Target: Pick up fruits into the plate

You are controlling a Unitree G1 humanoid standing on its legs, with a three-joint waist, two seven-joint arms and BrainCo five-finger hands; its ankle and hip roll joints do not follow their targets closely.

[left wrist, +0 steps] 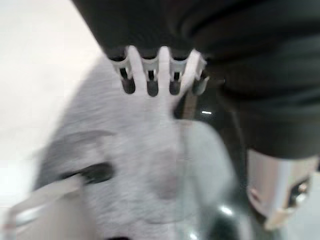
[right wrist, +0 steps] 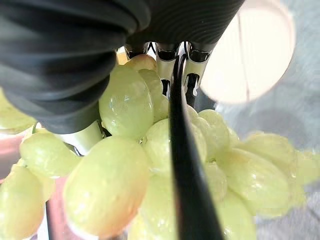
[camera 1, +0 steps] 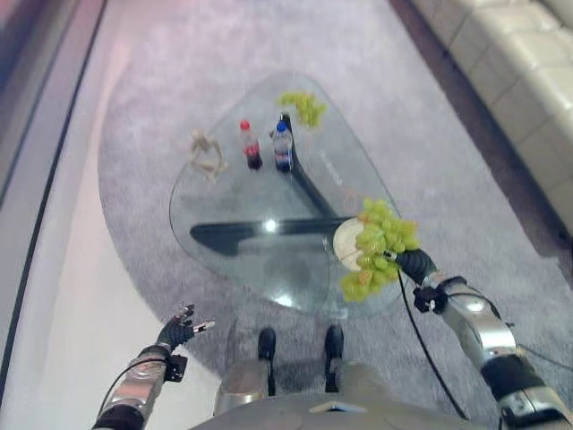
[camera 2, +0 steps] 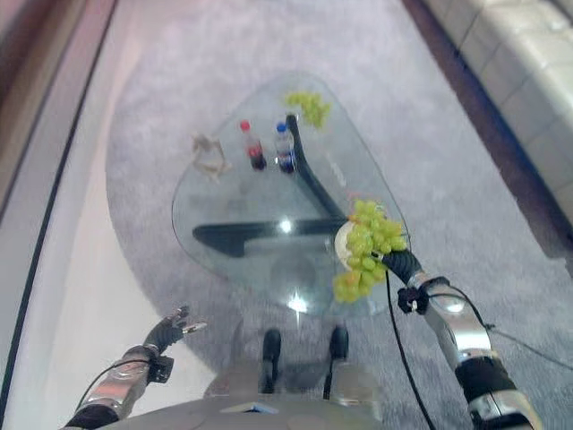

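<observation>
Right hand (camera 1: 407, 260) fingers curl round soft, fragile green grape bunch (camera 1: 376, 246); white plate (right wrist: 250, 50) just beyond fingers. Support stem, avoid squeezing. Left hand (camera 1: 176, 330) fingers relaxed, empty.

The grapes (camera 1: 376, 251) hide part of the right hand (right wrist: 165, 65) and much of the plate (camera 1: 345, 242).

Legible text: none | bottle labels (camera 1: 283, 154): print too small to read | other markings: faint print on the glass tabletop, unreadable

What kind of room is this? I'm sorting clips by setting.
Probably a living room or lounge: a low glass coffee table stands on a grey carpet, with a pale cushioned sofa alongside. Two drink bottles and green grapes sit on the table.
</observation>
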